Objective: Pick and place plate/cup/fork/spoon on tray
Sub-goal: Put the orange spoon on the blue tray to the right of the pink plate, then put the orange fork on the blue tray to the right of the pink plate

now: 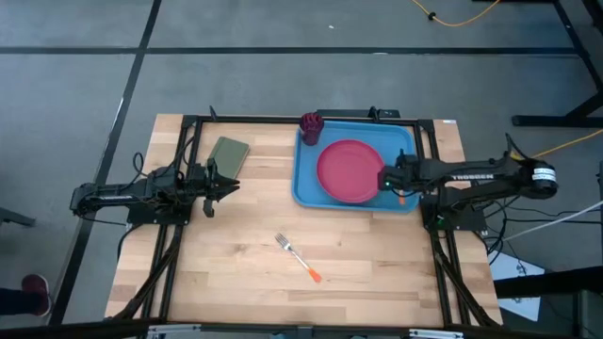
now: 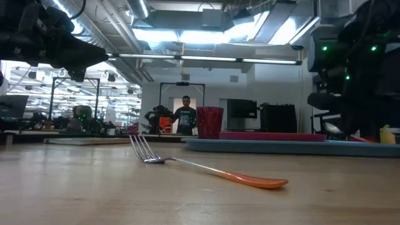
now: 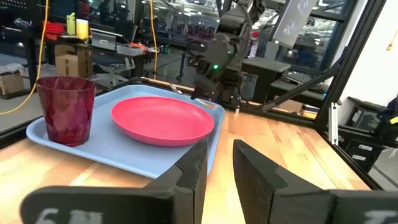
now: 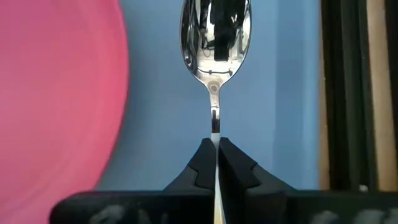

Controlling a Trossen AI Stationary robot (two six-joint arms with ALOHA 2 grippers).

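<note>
Left gripper (image 1: pixel 229 182): waited over the table's (image 1: pixel 245 282) left side beside the olive pad (image 1: pixel 228 153); its fingers (image 3: pixel 256 171) stood a little apart, grasping nothing.
Fork (image 1: pixel 299 258): lay on the bare table in front of the tray, well apart from both grippers, prongs toward the left.
Tray (image 1: pixel 306 184): sat at the table's far right half; held the cup (image 1: pixel 312 123) upright in its far left corner and the plate (image 1: pixel 350 171) flat at its middle.
Right gripper (image 1: pixel 388 178): was over the tray's right part, just beside the plate's rim.
Spoon (image 4: pixel 214 37): its thin stem was clenched between the right fingers (image 4: pixel 236 165), the bowl reaching forward over the blue tray floor next to the plate.
</note>
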